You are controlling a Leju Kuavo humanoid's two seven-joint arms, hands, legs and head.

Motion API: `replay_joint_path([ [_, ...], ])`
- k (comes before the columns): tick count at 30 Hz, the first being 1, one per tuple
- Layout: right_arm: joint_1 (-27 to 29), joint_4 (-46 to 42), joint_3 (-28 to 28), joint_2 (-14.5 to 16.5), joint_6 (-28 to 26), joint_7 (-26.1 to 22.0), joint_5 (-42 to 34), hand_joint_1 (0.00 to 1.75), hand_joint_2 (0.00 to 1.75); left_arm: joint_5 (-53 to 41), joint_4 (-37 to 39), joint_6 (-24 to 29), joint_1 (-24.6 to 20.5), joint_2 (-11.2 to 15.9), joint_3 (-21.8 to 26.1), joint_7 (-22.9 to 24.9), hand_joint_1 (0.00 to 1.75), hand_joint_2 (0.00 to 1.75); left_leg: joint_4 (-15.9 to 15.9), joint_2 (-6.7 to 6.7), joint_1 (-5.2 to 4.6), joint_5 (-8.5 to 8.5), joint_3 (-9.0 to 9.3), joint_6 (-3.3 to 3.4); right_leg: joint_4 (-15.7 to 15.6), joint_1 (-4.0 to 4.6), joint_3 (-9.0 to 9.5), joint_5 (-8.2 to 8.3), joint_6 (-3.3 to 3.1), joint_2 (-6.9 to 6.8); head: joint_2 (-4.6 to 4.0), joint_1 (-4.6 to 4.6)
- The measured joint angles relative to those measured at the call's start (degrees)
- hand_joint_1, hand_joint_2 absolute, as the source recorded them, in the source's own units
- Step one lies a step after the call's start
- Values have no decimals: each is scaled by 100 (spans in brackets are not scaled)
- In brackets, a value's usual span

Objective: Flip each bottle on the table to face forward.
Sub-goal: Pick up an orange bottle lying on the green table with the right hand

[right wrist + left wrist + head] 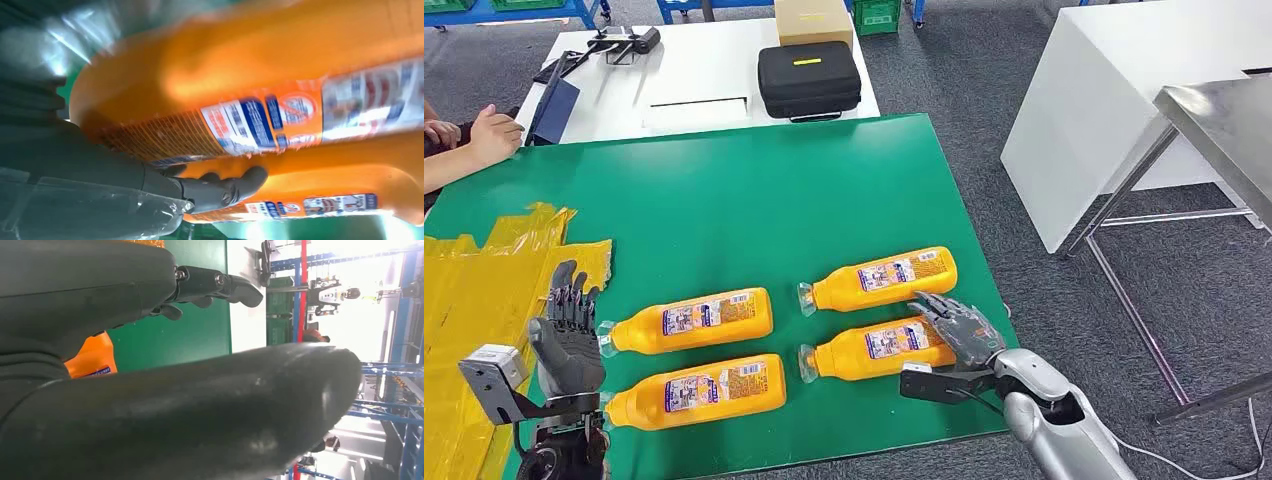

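Four orange bottles lie on their sides on the green table (754,200), caps pointing left, labels up. The far right bottle (884,277) and the near right bottle (874,347) form one pair; the far left bottle (694,320) and the near left bottle (699,392) form the other. My right hand (959,328) rests with spread fingers on the base end of the near right bottle (250,65); one of its fingers (225,187) reaches toward the far right bottle (350,170). My left hand (567,335) stands open, fingers up, just left of the left pair's caps, holding nothing.
Crumpled yellow plastic (474,280) covers the table's left side. A person's hand (489,132) rests at the far left corner. Behind stands a white table (694,70) with a black case (809,80) and a cardboard box (812,20). A steel table (1224,120) is at right.
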Motion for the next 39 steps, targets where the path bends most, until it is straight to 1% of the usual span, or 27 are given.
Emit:
replay_joint_path([
  [12, -506, 538, 438, 30, 17, -39, -26, 175, 175, 71, 36, 76, -5, 40, -57, -15, 0, 0, -1, 12, 2, -10, 30, -10, 0, 3, 28, 0, 0, 24, 0, 0],
  [22, -698, 737, 642, 54, 109, -36, -9, 175, 175, 80, 36, 110, -22, 43, -57, -4, 0, 0, -1, 31, 4, -16, 60, -17, -1, 6, 47, 2, -3, 55, 0, 0],
  [24, -720, 754, 680, 56, 137, -94, -124, 175, 175, 80, 36, 110, -23, 43, -57, 3, 0, 0, -1, 32, 4, -17, 66, -17, -1, 7, 51, 2, -3, 57, 0, 0],
  [25, -711, 742, 687, 55, 162, -191, -306, 175, 175, 81, 36, 108, -23, 43, -57, 7, 0, 0, -1, 31, 4, -17, 68, -17, -1, 7, 53, 2, -3, 57, 0, -1],
  [27, -596, 608, 638, 49, 313, -563, -1045, 175, 175, 125, 36, 66, -18, 43, -56, 13, 0, 87, -1, 28, 5, -15, 67, -16, 0, 7, 53, 2, -3, 53, 0, 1],
  [29, -362, 253, 497, 46, 551, -980, -2049, 175, 175, 244, 30, -38, 8, 46, -50, 9, 0, 175, 0, 23, 6, -13, 50, -15, 1, 6, 45, 2, -3, 45, 0, 0],
  [31, -200, -199, 266, 51, 703, -1218, -2879, 175, 175, 423, 21, -189, 40, 51, -39, 19, 0, 175, 0, 20, 6, -11, 32, -14, 2, 4, 31, 3, -3, 41, 0, -4],
  [33, -206, -582, -56, 45, 747, -1293, -3381, 175, 175, 686, 21, -397, 49, 59, -32, 71, 0, 175, 0, 21, 5, -9, 29, -15, 2, 4, 24, 2, -3, 40, 0, -2],
  [36, -280, -920, -440, 29, 769, -1313, -3647, 175, 175, 951, 39, -600, 19, 78, -31, 130, 0, 175, 0, 21, 4, -9, 29, -15, 2, 1, 23, 2, -3, 39, 0, 1],
  [39, -291, -1102, -622, 28, 748, -1342, -3647, 175, 175, 1090, 68, -688, -21, 89, -33, 146, 0, 175, 0, 21, 2, -10, 28, -14, 1, -2, 23, 2, -3, 37, 0, 0],
])
